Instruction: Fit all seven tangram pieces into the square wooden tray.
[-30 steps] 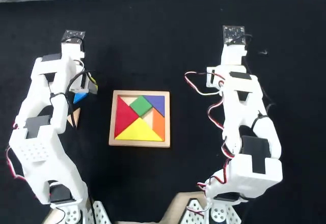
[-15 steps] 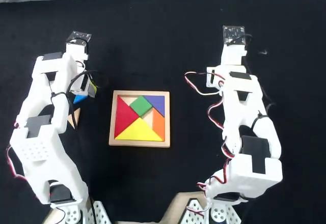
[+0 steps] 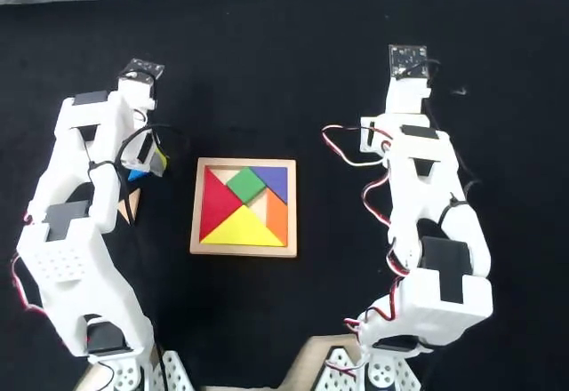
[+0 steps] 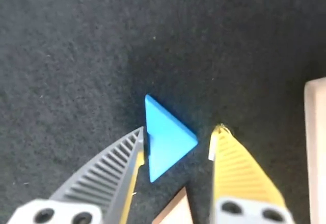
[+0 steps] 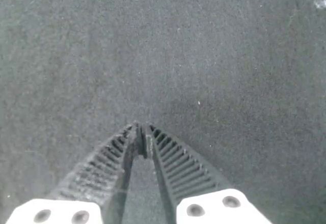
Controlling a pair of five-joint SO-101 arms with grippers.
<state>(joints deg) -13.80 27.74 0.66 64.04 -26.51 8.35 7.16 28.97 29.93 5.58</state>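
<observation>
Blue triangle (image 4: pixel 165 137) sits between fingers of left hand (image 4: pixel 181 129), spread wide, nothing clamped; tray (image 3: pixel 243 251) right of it

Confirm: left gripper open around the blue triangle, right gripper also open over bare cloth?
Wrong on the right gripper: it is shut, per the right wrist view. The left gripper is open around the blue triangle; the right is over bare cloth.
</observation>
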